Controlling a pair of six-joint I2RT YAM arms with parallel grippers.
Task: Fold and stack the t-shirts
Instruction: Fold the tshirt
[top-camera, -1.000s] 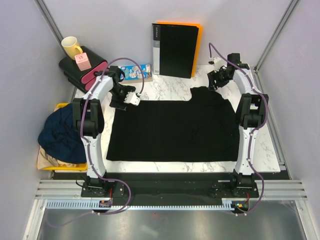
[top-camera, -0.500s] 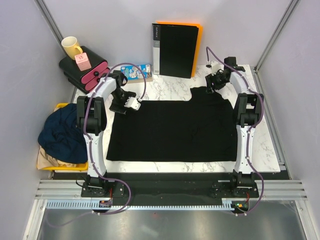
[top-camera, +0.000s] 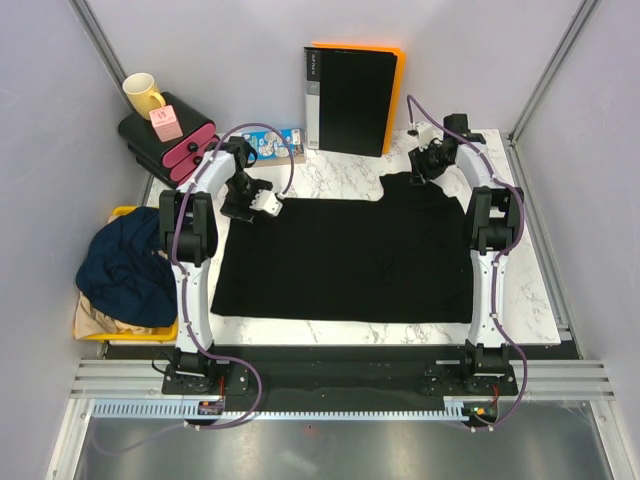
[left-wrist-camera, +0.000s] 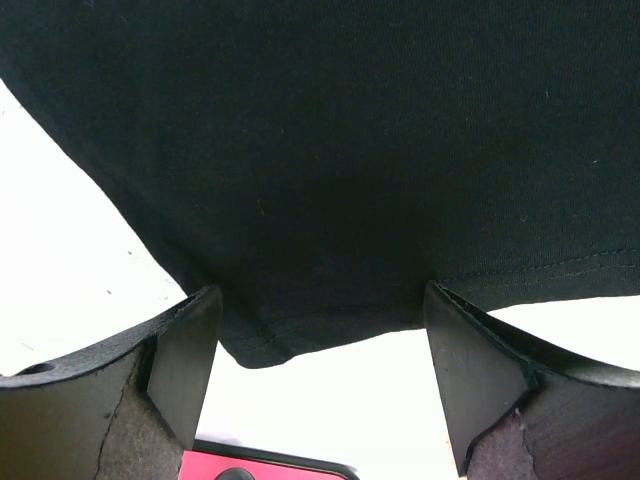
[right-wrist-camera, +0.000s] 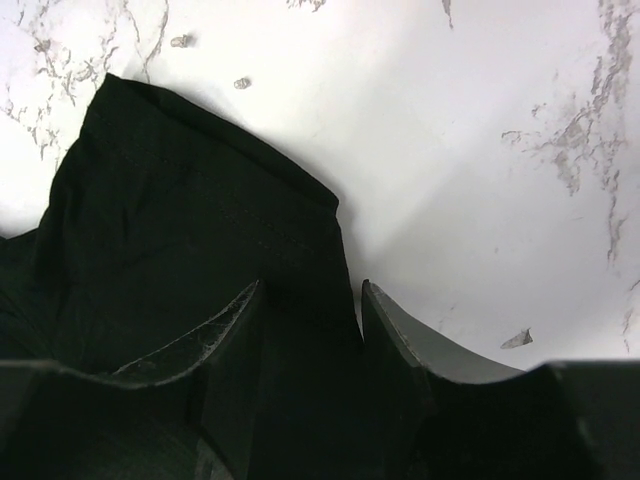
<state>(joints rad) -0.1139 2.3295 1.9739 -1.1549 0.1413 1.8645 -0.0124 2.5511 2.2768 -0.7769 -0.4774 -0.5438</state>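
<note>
The yellow tray (top-camera: 128, 334) off the counter's (top-camera: 340, 180) left edge holds the navy t-shirt (top-camera: 125, 265), bunched over a tan t-shirt (top-camera: 95, 315). The black t-shirt (top-camera: 350, 255) lies spread flat mid-counter. My left gripper (left-wrist-camera: 320, 330) is wide open astride its far-left corner, holding nothing. My right gripper (right-wrist-camera: 310, 310) is at the far-right sleeve, jaws partly apart with the hem between them. Along the far side a binder (top-camera: 350, 98) stands upright, with a picture box (top-camera: 272, 145) to its left. Far left, a mug (top-camera: 143, 95) and pink cube (top-camera: 166, 124) sit on a black case (top-camera: 150, 138).
</note>
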